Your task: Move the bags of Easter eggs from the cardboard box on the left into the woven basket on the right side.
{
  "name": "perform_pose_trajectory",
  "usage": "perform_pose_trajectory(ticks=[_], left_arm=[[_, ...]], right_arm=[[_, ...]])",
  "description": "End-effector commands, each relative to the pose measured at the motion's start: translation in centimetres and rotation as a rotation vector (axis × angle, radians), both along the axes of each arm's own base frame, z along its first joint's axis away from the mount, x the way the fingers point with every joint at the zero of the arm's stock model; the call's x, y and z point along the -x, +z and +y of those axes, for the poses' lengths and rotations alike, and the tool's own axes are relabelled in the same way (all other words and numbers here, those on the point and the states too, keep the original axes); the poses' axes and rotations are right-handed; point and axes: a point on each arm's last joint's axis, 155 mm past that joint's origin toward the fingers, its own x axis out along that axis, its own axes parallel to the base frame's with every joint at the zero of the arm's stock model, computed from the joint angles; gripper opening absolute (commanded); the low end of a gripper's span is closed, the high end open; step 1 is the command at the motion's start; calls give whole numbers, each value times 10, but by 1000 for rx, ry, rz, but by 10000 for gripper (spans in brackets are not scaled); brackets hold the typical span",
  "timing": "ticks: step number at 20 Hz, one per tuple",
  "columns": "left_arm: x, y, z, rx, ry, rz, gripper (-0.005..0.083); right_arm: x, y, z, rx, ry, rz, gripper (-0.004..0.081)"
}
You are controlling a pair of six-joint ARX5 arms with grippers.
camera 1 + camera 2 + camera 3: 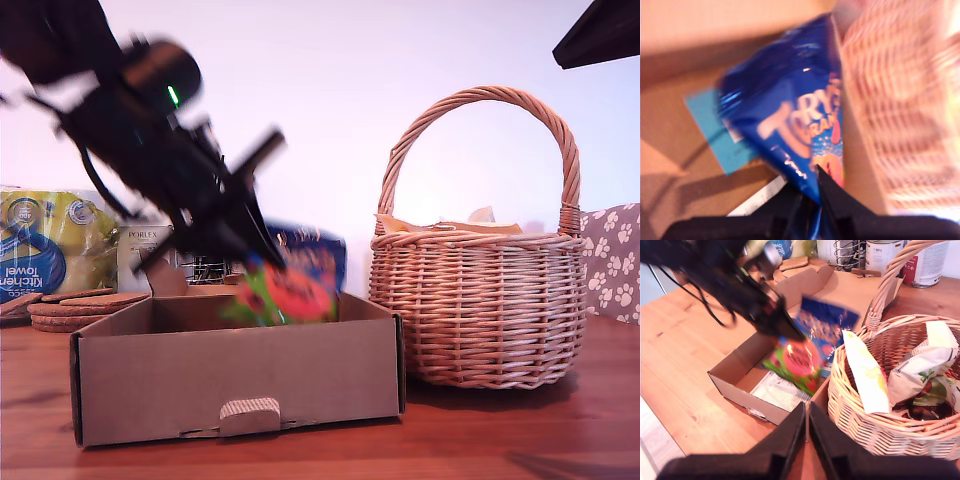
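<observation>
My first gripper [812, 200] is pinching the glossy dark blue "Terry's Orange" bag [785, 115] by one edge; it is dangling limp above the shallow brown cardboard box [235, 375], looking light, crinkly and slippery. My second gripper [806, 432], nearly closed and empty, is hovering beside the round tan wicker basket [860, 410]. The wooden surface [500, 435] is offering room.

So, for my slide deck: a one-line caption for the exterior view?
My first gripper lifts a blue bag from the cardboard box beside the woven basket.
</observation>
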Motion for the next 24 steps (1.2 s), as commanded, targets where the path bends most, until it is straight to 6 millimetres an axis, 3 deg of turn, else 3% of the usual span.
perform_pose_trajectory(ticks=[1,6,9,15,20,24], left_arm=[[4,26,1,9,-32,-67,-22],[32,85,-11,132,-123,-136,-22],[46,94,-34,186,-149,-117,-22],[71,115,-99,311,-204,-150,-22],[52,108,-124,362,-129,-177,-22],[22,101,-128,349,-28,-238,-22]], right_arm=[[0,9,1,-9,4,-20,-13],[0,9,1,-8,4,-20,-13],[0,8,1,-7,4,-18,-13],[2,4,0,2,5,-1,-13],[7,-2,-2,22,4,40,-13],[14,0,-7,51,4,69,-13]])
